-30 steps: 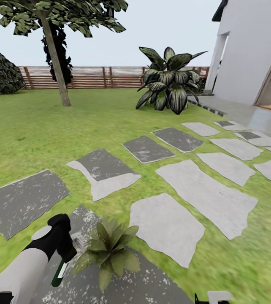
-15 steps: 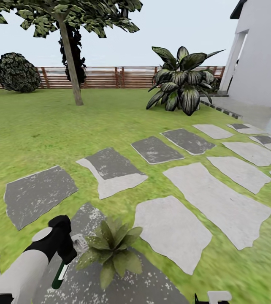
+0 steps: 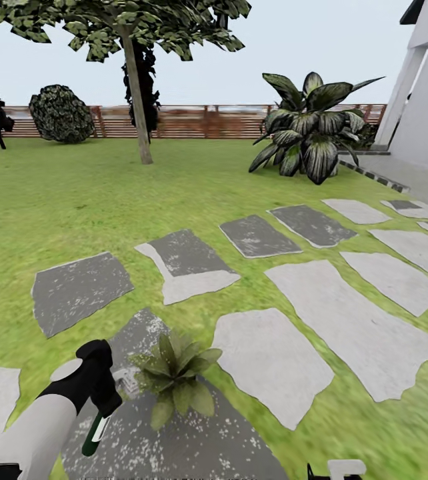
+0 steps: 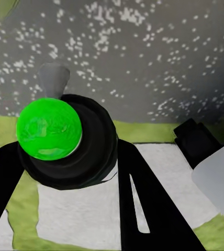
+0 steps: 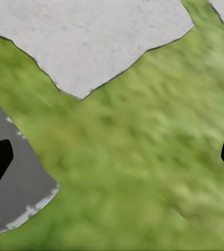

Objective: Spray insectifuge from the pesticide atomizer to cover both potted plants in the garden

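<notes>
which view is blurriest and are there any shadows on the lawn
Right wrist view: softest, the green grass smeared with no blade detail. Head view: sharper, though the pale grey stepping stones look slightly soft; the thin-trunked tree casts no clear shadow on the lawn. Left wrist view: fairly crisp, the bright green ball evenly lit.

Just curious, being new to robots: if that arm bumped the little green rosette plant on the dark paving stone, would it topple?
Probably not. The low green rosette plant sits squat and wide on the flat speckled dark stone, so tipping seems unlikely. Its pointed leaves look thin and would likely bend. It seems light, so it might slide.
</notes>
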